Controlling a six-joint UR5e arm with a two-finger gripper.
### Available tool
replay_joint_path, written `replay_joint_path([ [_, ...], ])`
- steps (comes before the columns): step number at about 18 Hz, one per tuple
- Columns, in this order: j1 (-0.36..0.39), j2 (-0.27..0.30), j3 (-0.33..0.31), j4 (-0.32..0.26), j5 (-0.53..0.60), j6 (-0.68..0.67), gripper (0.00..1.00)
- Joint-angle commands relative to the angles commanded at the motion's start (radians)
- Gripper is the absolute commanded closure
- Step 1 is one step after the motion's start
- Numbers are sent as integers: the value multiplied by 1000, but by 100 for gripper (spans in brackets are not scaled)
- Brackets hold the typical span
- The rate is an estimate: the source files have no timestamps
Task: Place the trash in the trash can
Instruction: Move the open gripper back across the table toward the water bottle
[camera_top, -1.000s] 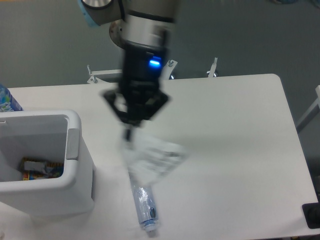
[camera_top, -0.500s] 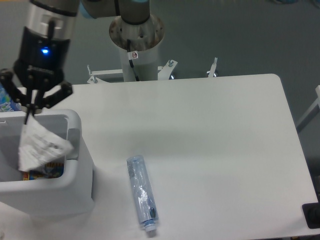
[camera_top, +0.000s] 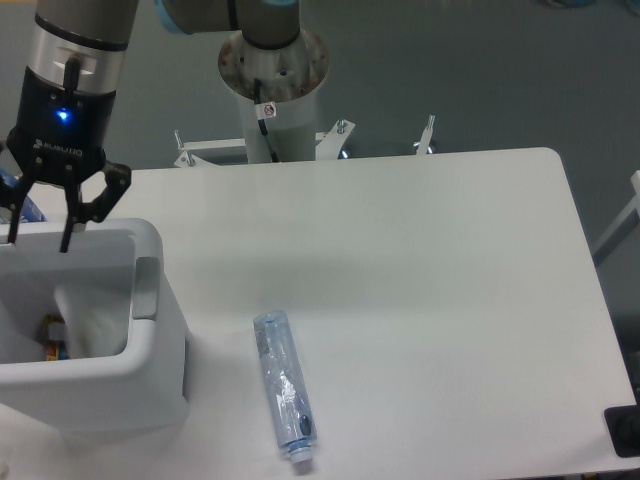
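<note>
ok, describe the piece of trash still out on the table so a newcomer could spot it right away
Start at the white trash can at the table's left edge, with the tool above its opening. Look just right of the can, toward the near edge: the bottle lies flat there. It is long, crushed, clear and bluish, alone on the bare tabletop.

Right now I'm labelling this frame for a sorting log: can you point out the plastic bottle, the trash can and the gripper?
plastic bottle (camera_top: 283, 388): fixed camera, middle of its crushed clear body.
trash can (camera_top: 150, 243): fixed camera, right corner of its thick white rim.
gripper (camera_top: 40, 240): fixed camera, midway between its fingertips, over the can's opening.
</note>
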Motion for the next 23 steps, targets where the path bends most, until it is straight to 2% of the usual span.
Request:
replay_joint_path([
  [2,8,0,11,2,2,-2,5],
  [3,35,-1,12,2,3,-2,0],
  [8,224,-12,14,5,20,-14,0],
  [12,362,-40,6,31,20,-15,0],
  [14,394,-89,20,55,29,-8,0],
  [16,434,-116,28,83,105,-5,0],
  [18,443,-147,32,97,159,29,0],
  [23,446,-268,52,109,218,162,0],
])
